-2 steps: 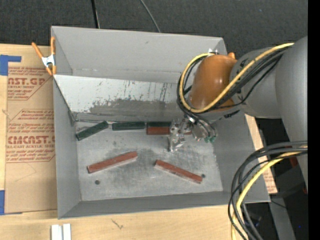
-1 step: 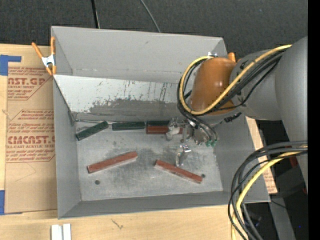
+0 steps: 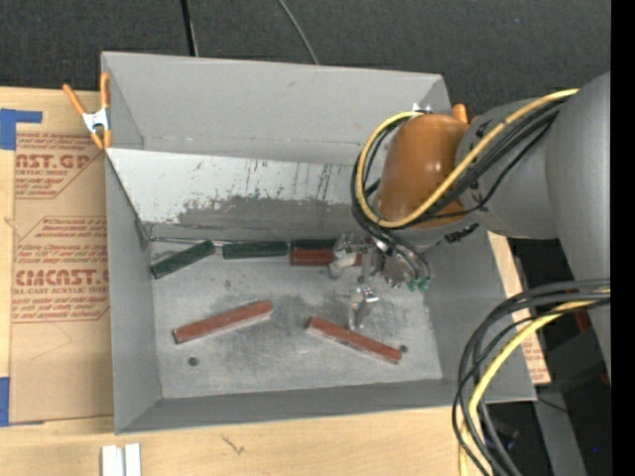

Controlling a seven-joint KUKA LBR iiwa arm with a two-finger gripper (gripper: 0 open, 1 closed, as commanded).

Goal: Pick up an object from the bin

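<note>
Candidate: red-brown bar [image 3: 355, 340], lying flat on the bin floor, near-right, tilted so its right end sits nearer. The end effector [image 3: 362, 308] is just above it, over about the bar's middle. Can't tell from this angle whether the end effector is open or closed, and nothing is visibly held.

Risks as I see them:
- Off-centre grab: the bar is long and thin, so taken near one end it would likely pivot and slip out on lift.
- The bar lies flush on the floor with little to bite on. Come down too shallow and it skates off; too deep and it jams against the bin [image 3: 248, 97] floor.
- If the closing direction isn't across the bar's narrow width, it just gets shoved along.
- Short red-brown piece [image 3: 311, 257] is near on the far-left side, by the far wall. Drift that way could nudge it instead.
- Yellow cables [image 3: 372, 167] loop close to the right wall and may snag.

Second red-brown bar [image 3: 223, 321] and the green bars [image 3: 255, 251] are well apart, so no clutter issue.
</note>
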